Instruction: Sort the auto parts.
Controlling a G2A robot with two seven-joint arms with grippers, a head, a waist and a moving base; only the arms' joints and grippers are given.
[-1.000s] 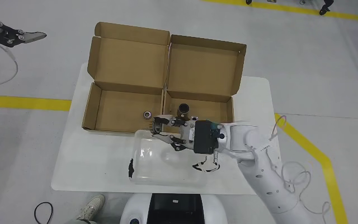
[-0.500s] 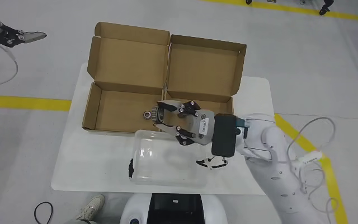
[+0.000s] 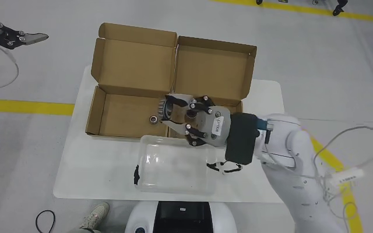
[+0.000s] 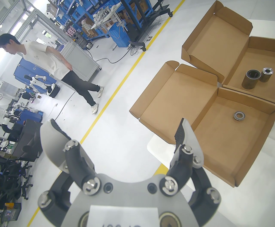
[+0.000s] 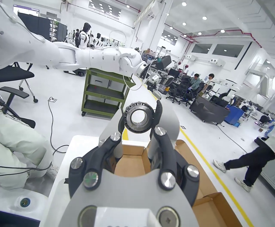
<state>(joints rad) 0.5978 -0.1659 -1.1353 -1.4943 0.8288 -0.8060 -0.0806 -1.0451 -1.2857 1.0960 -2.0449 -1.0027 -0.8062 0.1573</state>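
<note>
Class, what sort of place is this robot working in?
Probably a robotics lab or factory hall: yellow floor lines, blue storage racks and other robots standing in the background.

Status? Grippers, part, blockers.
Right gripper shut on bearing, over the cardboard boxes. Left gripper open, off to the side. Second bearing lies inside; nothing seen blocking.

A pale grey floor (image 3: 326, 52) carries yellow lines (image 3: 35, 107) past a white table (image 3: 93, 169). In the right wrist view, round ceiling lights (image 5: 199, 33) shine from a white roof crossed by red pipes (image 5: 214, 34), with dark windows (image 5: 227, 49) high on the far wall. An olive-green cart (image 5: 105, 94) stands on the floor, black office chairs (image 5: 182, 90) beyond it. The left wrist view shows blue shelving (image 4: 116, 19) and a grey cabinet (image 4: 79, 62)
</note>
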